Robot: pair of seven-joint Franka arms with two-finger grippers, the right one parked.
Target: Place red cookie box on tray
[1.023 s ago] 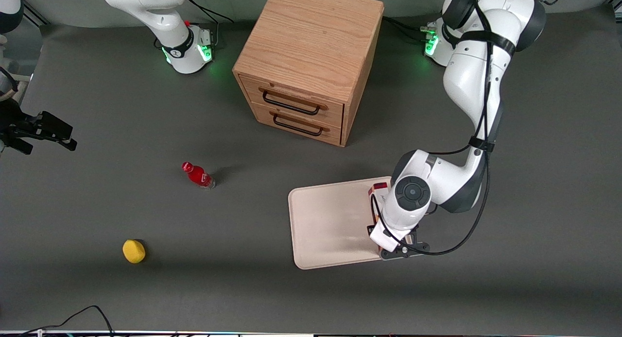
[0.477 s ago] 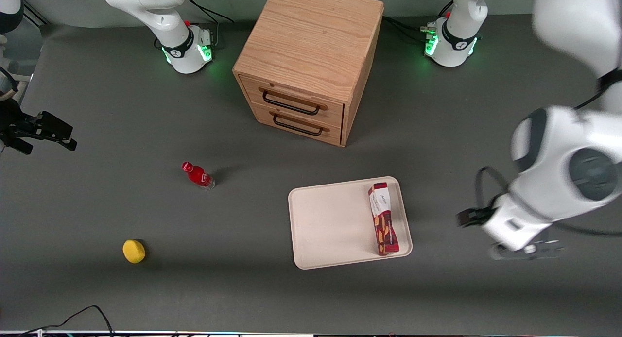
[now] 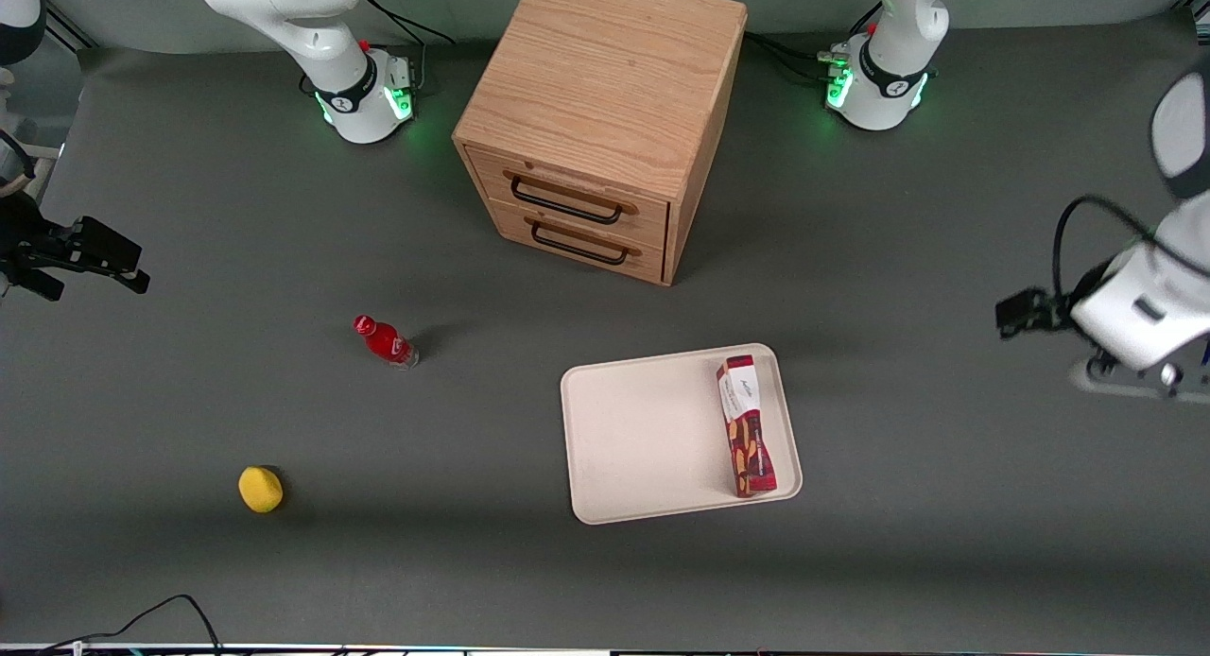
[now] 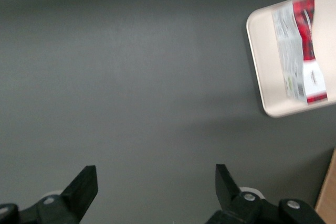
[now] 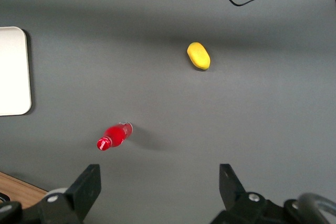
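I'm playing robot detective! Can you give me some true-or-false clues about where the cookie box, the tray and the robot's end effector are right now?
1. The long dark-red cookie box lies on the flat cream-white tray. True.
2. The left arm's end effector grips the box. False: it is open, over bare table toward the working arm's end, holding nothing.
3. The small red bottle sits on the tray. False: it lies on the grey table.
4. Both drawers of the wooden cabinet are shut. True.
5. The yellow lemon-shaped thing is nearer the front camera than the bottle. True.
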